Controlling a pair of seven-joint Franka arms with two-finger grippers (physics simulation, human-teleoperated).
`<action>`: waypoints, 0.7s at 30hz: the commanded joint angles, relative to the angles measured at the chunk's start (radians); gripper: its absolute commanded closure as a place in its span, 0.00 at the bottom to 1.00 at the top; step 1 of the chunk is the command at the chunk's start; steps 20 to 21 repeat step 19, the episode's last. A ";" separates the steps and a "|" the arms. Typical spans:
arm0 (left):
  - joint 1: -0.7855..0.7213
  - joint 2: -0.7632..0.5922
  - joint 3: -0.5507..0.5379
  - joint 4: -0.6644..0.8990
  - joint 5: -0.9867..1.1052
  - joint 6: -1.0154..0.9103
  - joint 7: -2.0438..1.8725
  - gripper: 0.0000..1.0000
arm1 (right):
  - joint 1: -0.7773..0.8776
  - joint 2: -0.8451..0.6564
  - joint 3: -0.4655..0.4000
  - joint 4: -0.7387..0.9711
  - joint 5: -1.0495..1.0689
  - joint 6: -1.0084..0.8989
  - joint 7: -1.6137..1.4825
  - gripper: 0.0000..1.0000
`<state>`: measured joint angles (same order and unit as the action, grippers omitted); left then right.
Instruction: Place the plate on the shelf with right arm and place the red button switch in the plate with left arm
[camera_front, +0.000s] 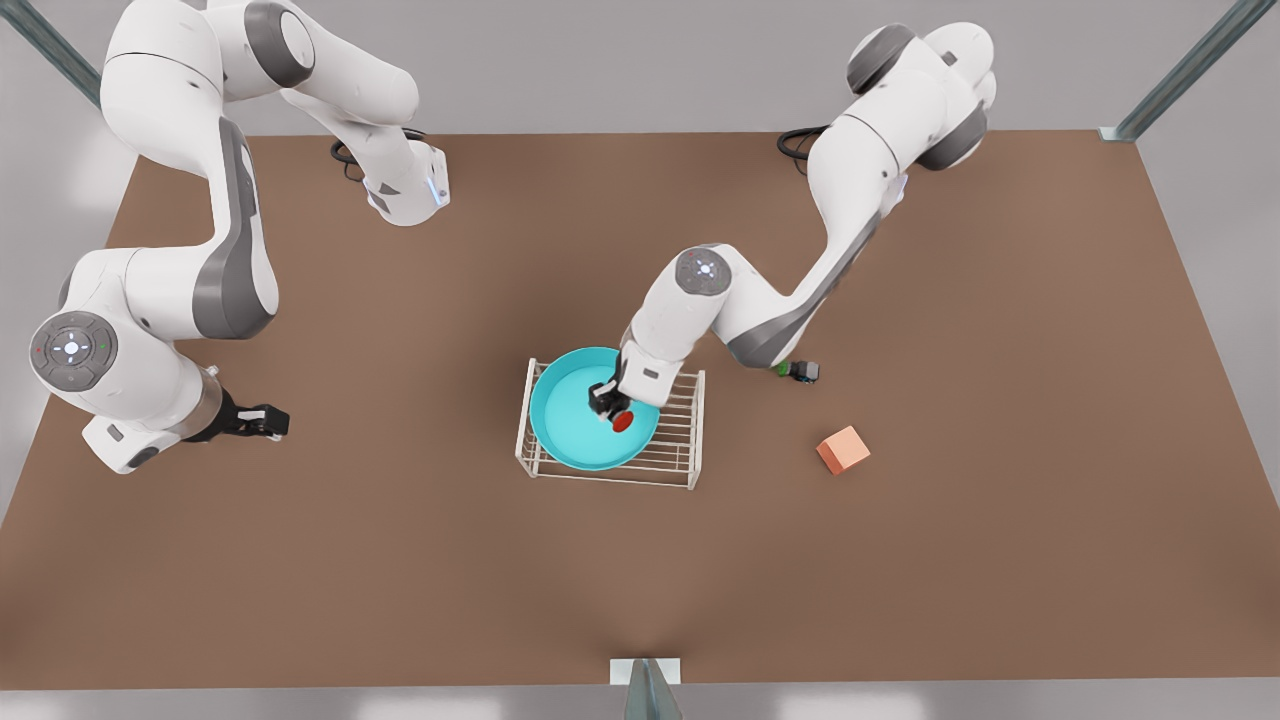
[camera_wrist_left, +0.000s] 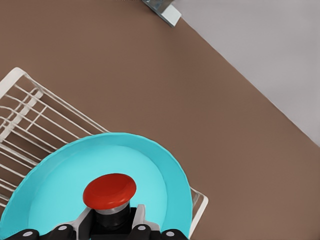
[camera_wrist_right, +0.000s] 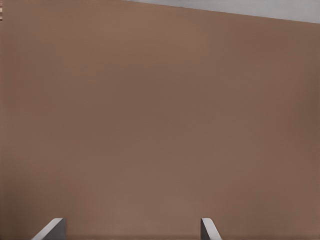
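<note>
**Red switch held over plate on rack**

Left gripper clamps the red button switch by its black body, low over the plate. Plate sits on the shelf, beneath the gripper. Beyond, at the front view's right: green-capped switch and orange-pink cube on the brown table. Right gripper waits well apart, fingers spread, grasping nothing. Grey floor surrounds the table.
</note>
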<state>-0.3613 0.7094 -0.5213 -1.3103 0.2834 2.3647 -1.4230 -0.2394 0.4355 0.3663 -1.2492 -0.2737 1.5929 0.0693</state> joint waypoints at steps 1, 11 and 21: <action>-0.010 0.001 0.006 0.003 0.034 0.091 -0.576 0.40 | 0.000 -0.001 0.000 0.000 0.001 -0.001 -0.006 0.00; 0.573 -0.165 -0.094 -0.001 0.003 -0.792 0.863 0.00 | 0.002 -0.001 0.003 -0.001 0.001 0.001 -0.003 0.00; 0.648 -0.159 -0.051 0.009 0.048 -0.845 0.986 0.00 | 0.002 -0.001 0.005 -0.001 0.002 0.001 -0.003 0.00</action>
